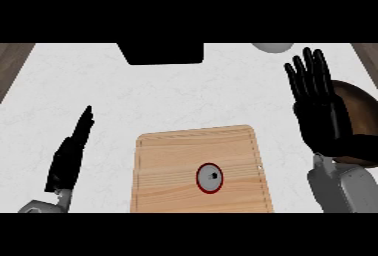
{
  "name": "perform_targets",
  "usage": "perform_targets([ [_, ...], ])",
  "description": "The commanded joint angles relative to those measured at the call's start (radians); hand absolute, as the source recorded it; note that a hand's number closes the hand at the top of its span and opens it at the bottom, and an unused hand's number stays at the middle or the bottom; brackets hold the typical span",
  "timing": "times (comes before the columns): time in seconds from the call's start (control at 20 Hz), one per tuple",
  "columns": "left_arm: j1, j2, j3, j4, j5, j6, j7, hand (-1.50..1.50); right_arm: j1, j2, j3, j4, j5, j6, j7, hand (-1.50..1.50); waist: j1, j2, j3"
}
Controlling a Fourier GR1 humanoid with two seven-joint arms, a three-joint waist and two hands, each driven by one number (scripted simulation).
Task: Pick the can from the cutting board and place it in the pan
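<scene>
The white marbled tabletop [148, 95] carries a wooden cutting board [173, 165] near the front, a brown pan [363, 107] at its right edge, and a black object [162, 52] and grey rounded thing [273, 47] at the back.

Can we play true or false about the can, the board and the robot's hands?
1. The can stands on the wooden cutting board. True.
2. The right hand is holding the can. False: it is open with straight fingers, up beside the board's right edge, away from the can.
3. A brown pan sits right of the board, partly hidden by the right hand. True.
4. The can is already in the pan. False: it is on the board.
5. The left hand lies on the board. False: it is open over the white counter, left of the board.
</scene>
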Motion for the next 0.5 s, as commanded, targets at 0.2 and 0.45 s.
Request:
perform_targets([
  [0.2, 0.087, -0.151, 0.082, 0.013, 0.187, 0.031, 0.071, 0.0, 0.221, 0.093, 0.168, -0.001, 0.205, -0.254, 0.078, 1.5, 0.0, -0.041, -0.033],
  [0.45, 0.136, -0.194, 0.091, 0.025, 0.237, 0.028, 0.073, 0.0, 0.347, 0.036, 0.268, 0.036, 0.555, -0.515, 0.016, -1.5, -0.036, -0.056, -0.042],
])
